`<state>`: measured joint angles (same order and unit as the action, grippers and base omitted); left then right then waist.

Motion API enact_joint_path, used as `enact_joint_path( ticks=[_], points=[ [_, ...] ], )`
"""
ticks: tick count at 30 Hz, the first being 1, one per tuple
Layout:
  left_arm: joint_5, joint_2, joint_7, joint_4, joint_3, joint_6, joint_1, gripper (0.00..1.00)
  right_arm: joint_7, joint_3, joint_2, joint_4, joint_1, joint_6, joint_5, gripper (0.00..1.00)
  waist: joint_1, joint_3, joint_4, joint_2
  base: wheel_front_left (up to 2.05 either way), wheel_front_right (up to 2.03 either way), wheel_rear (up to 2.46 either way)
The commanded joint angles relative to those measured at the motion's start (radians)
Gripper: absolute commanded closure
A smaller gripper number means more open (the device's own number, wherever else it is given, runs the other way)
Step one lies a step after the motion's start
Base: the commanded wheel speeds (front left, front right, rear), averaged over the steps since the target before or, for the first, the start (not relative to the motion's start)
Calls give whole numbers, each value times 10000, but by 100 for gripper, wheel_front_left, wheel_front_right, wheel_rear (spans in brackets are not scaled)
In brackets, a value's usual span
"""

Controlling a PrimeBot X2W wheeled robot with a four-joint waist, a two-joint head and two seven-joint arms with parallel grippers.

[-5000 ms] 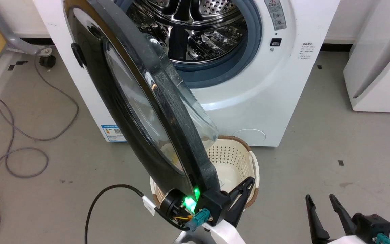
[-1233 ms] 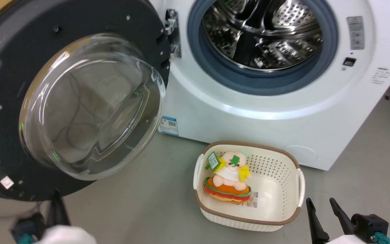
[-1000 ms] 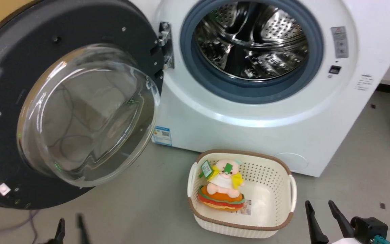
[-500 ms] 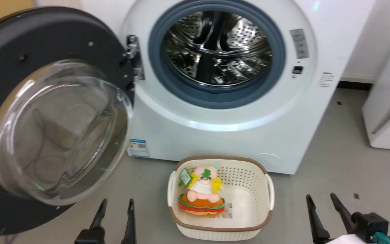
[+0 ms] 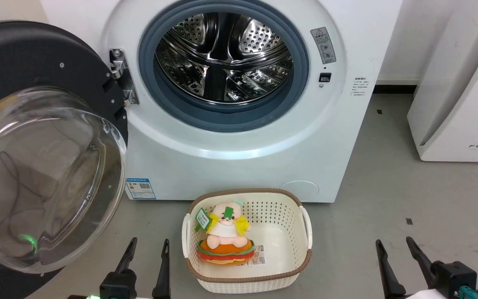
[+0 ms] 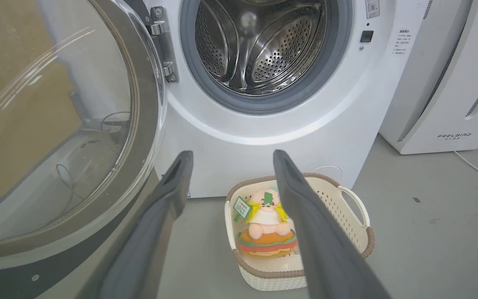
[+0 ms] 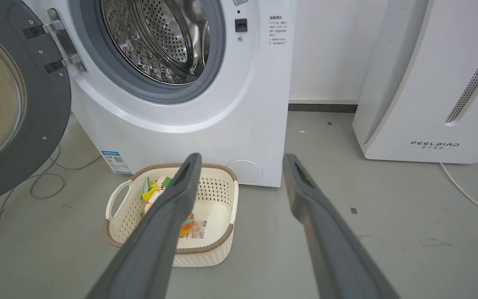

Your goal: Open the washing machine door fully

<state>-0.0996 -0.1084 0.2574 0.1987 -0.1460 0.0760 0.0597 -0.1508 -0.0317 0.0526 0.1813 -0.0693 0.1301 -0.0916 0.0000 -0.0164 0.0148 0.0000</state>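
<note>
washing machine door (image 5: 48, 174) standing wide open on its metal hinge (image 5: 120, 79), left of the steel drum (image 5: 222, 58).
the door's matte black inner face and clear glass bowl face outward beside the white washing machine (image 5: 239, 158) front. both pincers sit low over the floor, apart from the door: the left pincer (image 5: 150, 241) is spread and pinches nothing, and so is the right pincer (image 5: 393, 241). between them a cream basket (image 5: 305, 224) rests on the floor just before the machine's base, with a plush toy (image 5: 224, 236) inside.

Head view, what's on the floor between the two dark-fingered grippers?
A cream perforated plastic basket with a brown rim, holding a burger-shaped plush toy, sits between the left gripper and right gripper in the head view.
</note>
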Motion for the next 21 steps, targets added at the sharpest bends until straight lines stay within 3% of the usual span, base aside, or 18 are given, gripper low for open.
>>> enact_joint_path(
  ticks=[1,4,5,21],
  points=[
    [5,-39,43,29,20,36,-120,0,33,5,-24,-79,-111,6,-76,0,0,7,-24,0,0,0,0],
    [-31,-40,43,31,43,44,-139,0,61,-10,-24,-107,-134,6,-128,0,0,19,-25,0,0,0,0],
    [-12,-1,-7,22,19,-1,2,100,48,-3,0,-39,-48,0,-60,100,0,19,-29,0,0,0,0],
    [95,70,-286,-184,165,-80,-57,100,201,39,-3,-219,30,1,42,100,0,35,-44,0,0,0,0]
  ],
)
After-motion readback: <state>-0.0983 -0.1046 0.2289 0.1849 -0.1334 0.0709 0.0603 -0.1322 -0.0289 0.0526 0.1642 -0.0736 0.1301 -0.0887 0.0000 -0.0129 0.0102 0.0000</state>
